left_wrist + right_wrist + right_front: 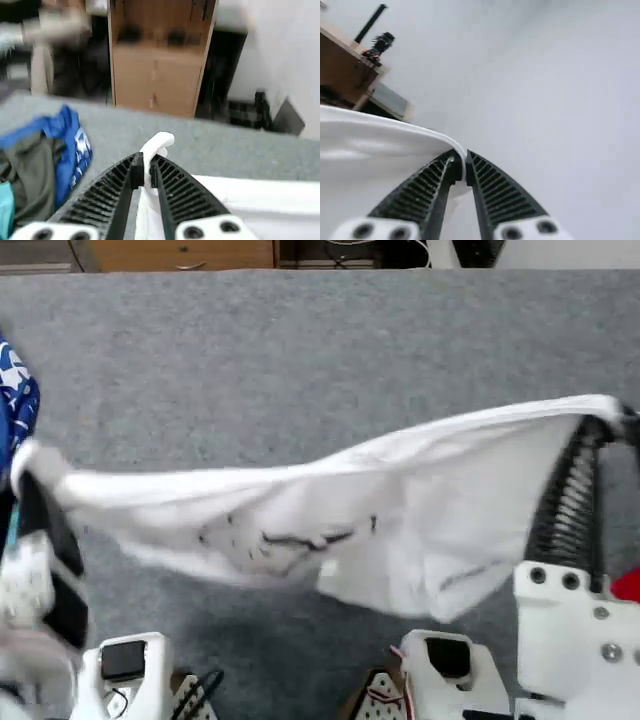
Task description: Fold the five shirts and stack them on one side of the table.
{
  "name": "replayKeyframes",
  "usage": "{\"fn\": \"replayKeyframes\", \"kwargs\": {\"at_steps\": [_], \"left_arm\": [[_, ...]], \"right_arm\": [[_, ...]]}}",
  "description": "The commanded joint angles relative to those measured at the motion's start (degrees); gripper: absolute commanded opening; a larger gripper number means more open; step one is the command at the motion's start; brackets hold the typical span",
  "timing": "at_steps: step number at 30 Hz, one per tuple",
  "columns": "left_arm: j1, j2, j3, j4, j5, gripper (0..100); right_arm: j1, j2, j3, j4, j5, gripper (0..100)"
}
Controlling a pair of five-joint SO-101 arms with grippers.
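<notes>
Pinching one end of the white shirt (380,510), the left pincer (145,163) is closed on the cloth, and the right pincer (463,158) clamps the opposite end. Between them the shirt hangs stretched above the grey tabletop (300,360). A blue shirt (71,145) lies just beyond the left pincer.

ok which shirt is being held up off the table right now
The white shirt, stretched in the air between the left pincer and right pincer; the blue shirt lies crumpled on the table.
</notes>
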State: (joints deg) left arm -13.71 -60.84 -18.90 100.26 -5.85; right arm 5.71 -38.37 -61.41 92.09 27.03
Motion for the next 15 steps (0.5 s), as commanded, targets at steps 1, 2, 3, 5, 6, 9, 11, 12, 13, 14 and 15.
{"fn": "replayKeyframes", "kwargs": {"at_steps": [1,2,3,5,6,9,11,12,13,14,15], "left_arm": [[-3.2,-5.1,4.2,0.4,-1.1,2],[-4.5,-5.8,4.8,0.4,-1.1,2],[-5.5,-6.2,5.3,0.4,-1.1,2],[-6.7,-6.4,5.3,0.4,-1.1,2],[-7.0,-6.6,5.2,0.2,-1.1,2],[-7.2,-6.8,5.3,-2.3,-1.1,2],[-7.2,-6.8,5.3,-5.1,-1.1,2],[-7.2,-6.8,5.3,-6.7,-1.1,2],[-7.3,-6.8,5.3,-8.4,-1.0,2],[-7.3,-6.8,5.3,-10.0,-1.0,2],[-7.3,-6.8,5.3,-11.4,-0.9,2]], "right_arm": [[4.9,0.0,0.0,-5.7,3.3,0.6],[5.2,0.0,0.0,-6.8,4.0,0.6],[5.2,0.0,0.0,-7.6,4.7,0.6],[5.2,0.0,0.0,-8.4,5.5,0.6],[5.2,0.0,-0.1,-8.4,5.8,0.6],[5.2,0.0,-0.1,-8.7,5.8,0.6],[5.2,-0.3,-0.2,-8.7,5.8,0.6],[5.2,-0.5,-0.2,-8.8,5.9,0.6],[5.2,-0.8,-0.2,-9.1,5.9,0.6],[5.2,-1.2,-0.2,-9.8,5.9,0.6],[5.2,-1.5,-0.2,-10.5,6.0,0.6]]}}
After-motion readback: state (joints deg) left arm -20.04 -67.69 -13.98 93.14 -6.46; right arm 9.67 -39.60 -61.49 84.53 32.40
